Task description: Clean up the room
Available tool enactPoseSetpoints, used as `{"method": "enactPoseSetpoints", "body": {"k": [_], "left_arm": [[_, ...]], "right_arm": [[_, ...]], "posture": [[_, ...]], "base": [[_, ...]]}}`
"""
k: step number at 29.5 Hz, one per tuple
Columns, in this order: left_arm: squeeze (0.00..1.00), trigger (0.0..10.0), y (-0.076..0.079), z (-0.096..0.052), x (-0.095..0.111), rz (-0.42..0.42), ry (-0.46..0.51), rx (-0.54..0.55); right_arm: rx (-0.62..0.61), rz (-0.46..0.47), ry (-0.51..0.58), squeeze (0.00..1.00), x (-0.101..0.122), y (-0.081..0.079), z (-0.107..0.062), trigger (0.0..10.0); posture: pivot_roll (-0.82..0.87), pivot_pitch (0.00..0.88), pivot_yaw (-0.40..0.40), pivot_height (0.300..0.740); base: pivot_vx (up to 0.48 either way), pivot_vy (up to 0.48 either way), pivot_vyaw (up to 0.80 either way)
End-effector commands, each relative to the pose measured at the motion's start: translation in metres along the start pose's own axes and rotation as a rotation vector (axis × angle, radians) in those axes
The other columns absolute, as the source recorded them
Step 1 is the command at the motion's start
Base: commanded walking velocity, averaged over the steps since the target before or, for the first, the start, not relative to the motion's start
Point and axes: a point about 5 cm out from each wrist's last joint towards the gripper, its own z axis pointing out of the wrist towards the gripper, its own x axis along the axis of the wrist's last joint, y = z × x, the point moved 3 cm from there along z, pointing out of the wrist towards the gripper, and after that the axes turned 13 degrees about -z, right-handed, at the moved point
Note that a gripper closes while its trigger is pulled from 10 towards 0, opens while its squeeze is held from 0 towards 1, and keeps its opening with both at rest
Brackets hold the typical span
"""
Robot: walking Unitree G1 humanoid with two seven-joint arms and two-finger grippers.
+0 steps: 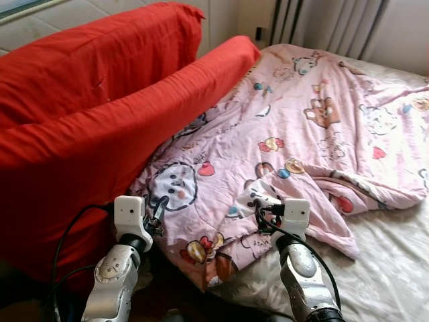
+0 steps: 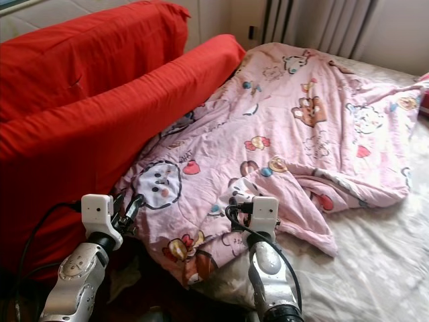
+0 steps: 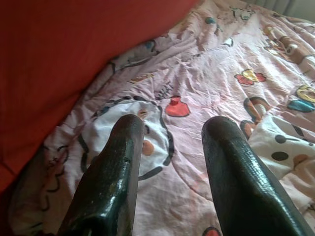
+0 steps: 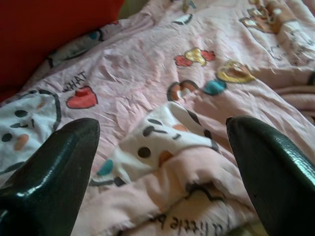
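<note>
I have the pink cartoon-print quilt (image 1: 315,127) lying rumpled across the bed (image 1: 395,268), its left side resting against the red cushions (image 1: 100,121). Both the left gripper (image 3: 170,167) and the right gripper (image 4: 162,167) hover just above its near edge with fingers spread and nothing held. I judge the step is best done by lowering both onto the folded hem, pinching a thick fold before pulling it flat.
</note>
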Motion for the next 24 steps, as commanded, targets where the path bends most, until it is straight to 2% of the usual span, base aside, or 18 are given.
{"method": "enactPoseSetpoints", "body": {"k": [1,8,13,24], "left_arm": [[0.00,10.0,-0.004,-0.004,-0.007,-0.011,-0.018,0.021],[0.00,10.0,-0.004,-0.003,-0.008,-0.016,-0.017,0.021],[0.00,10.0,-0.003,-0.004,-0.008,-0.017,-0.017,0.022],[0.00,10.0,-0.002,-0.006,-0.008,-0.015,-0.018,0.018]], "right_arm": [[-0.006,0.013,-0.011,0.00,-0.005,0.000,-0.003,10.0],[-0.007,-0.001,-0.021,0.00,-0.007,0.003,-0.003,10.0],[0.020,-0.040,-0.048,0.00,-0.012,-0.001,-0.002,10.0],[0.028,-0.053,-0.045,0.00,-0.015,0.000,-0.006,10.0]], "posture": [[0.10,0.259,0.014,0.652],[0.10,0.257,0.012,0.652],[0.10,0.258,0.011,0.652],[0.10,0.288,0.010,0.647]], "base": [[0.000,0.000,0.00],[0.000,0.000,0.00],[0.000,0.000,0.00],[0.000,0.000,0.00]]}}
